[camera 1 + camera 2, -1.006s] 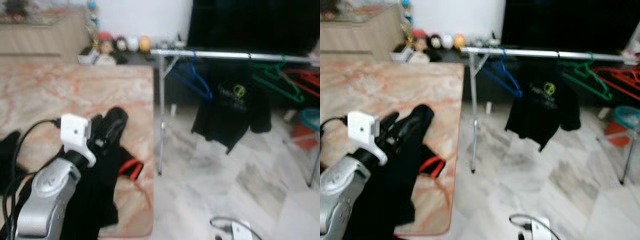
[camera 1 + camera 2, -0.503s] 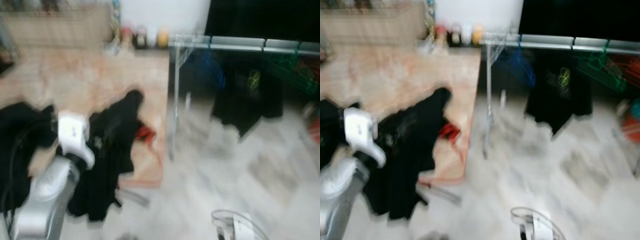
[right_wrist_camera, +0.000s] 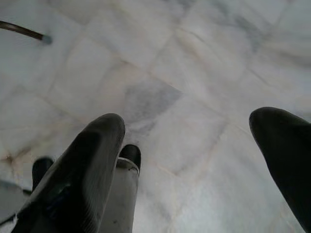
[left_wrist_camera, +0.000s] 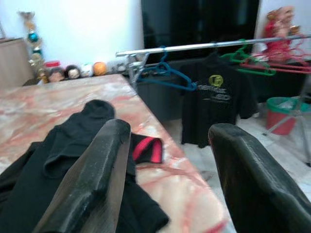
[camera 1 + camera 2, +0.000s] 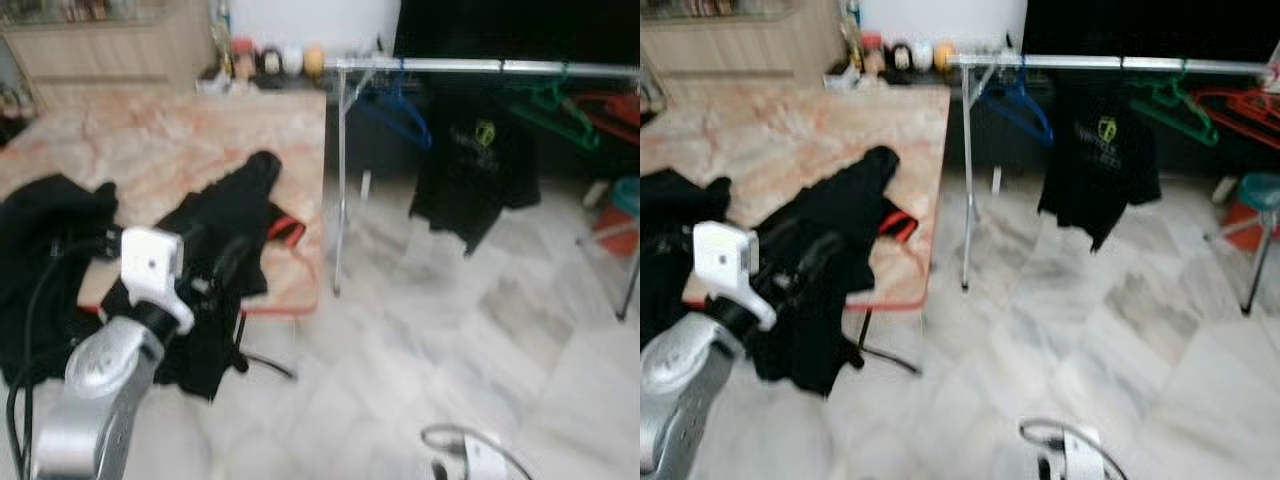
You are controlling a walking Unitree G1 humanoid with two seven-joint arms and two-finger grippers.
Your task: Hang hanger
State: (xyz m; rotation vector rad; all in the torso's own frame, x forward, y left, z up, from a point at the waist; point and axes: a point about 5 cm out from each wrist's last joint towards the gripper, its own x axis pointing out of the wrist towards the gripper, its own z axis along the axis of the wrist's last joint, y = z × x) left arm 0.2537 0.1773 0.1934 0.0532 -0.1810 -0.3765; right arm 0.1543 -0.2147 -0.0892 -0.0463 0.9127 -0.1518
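Blue hanger [image 5: 398, 108] beside logo T-shirt [image 5: 478, 165]

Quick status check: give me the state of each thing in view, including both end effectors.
Left end effector: open, empty, raised over the table.
Right end effector: open, empty, pointing at the floor.
Black garment: crumpled on the table, draped over its edge.
Black T-shirt: hanging from the rail.
Blue hanger: on the rail, bare.
Green hanger: on the rail, bare.

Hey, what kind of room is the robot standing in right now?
Probably a home living room: a metal clothes rack with hangers, a marble-topped table strewn with black clothes, and a large dark screen against the wall.
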